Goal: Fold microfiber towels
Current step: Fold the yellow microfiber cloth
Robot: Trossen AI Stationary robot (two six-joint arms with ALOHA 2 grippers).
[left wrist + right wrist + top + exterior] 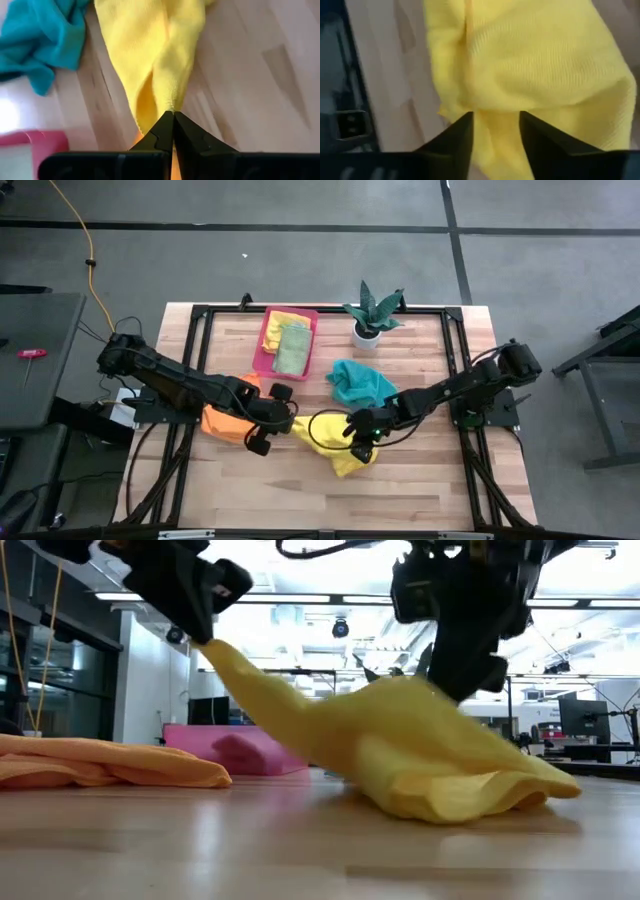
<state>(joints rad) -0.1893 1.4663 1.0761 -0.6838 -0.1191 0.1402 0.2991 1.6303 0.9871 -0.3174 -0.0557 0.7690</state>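
Left claw [173,120] pinches the yellow towel [160,55] corner, lifting it taut for folding; right claw [495,122] stands spread over it.

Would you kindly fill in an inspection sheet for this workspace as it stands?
Surface: wooden table, slatted.
Job's things: yellow towel lifted at one corner; orange towel, teal towel loose; yellow and green towels in the pink tray.
Clutter: potted plant.
Grippers: left pincer shut on yellow towel; right pincer open over it.
Cables: yellow cord hanging from above.
Surroundings: nothing seen amiss.
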